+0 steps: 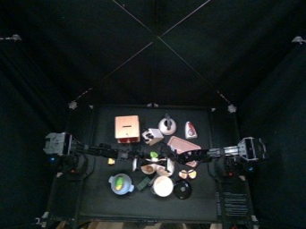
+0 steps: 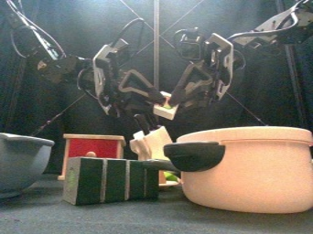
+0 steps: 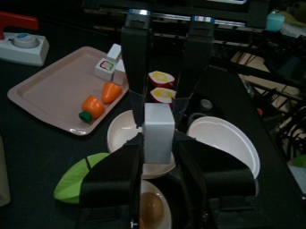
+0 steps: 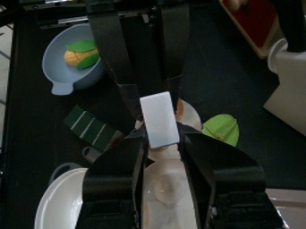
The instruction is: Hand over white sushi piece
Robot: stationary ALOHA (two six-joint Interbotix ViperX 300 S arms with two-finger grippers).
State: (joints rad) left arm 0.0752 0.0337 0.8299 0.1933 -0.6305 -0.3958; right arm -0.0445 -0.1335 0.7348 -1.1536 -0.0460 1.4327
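The white sushi piece, a small white block, hangs in mid-air above the table's middle, between my two grippers. My left gripper is shut on one end of the piece. My right gripper is shut on the other end of the piece. In the front view the left gripper comes down from the left and the right gripper from the right, and they meet at the piece. In the top view they meet at the table's middle.
Below the grippers lie white plates and a green leaf. A blue bowl stands at the front left. A pink tray holds a carrot. A red box and a white pitcher stand at the back. A pink pot stands at the front.
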